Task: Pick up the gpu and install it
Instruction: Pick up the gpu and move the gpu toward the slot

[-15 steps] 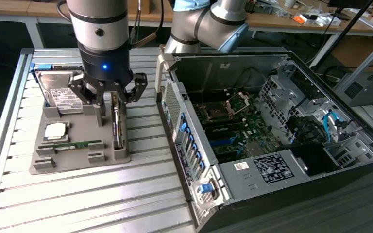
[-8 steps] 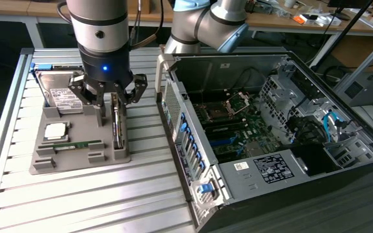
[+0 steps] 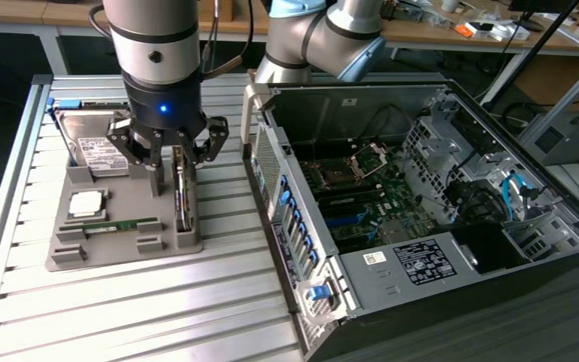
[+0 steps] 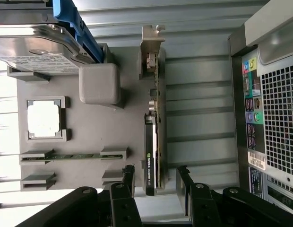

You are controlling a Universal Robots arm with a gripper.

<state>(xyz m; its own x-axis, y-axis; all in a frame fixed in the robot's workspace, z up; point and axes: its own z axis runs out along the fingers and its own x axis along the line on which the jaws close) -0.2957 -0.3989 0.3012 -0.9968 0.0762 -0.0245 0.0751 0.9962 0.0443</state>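
Claw (image 3: pixel 179 160) spread wide, hanging right over the gpu (image 3: pixel 182 200), which stands on edge in the grey tray (image 3: pixel 118 253) on the desk (image 3: pixel 169 317). From the wrist, its fingers (image 4: pixel 129 176) flank the card's end, neither touching. Open computer case (image 3: pixel 421 188) sits just beside the claw.

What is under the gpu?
The grey holder: the gpu stands on edge along its side, and the holder lies on the slatted metal table. How its bottom edge is seated is covered by the card itself.
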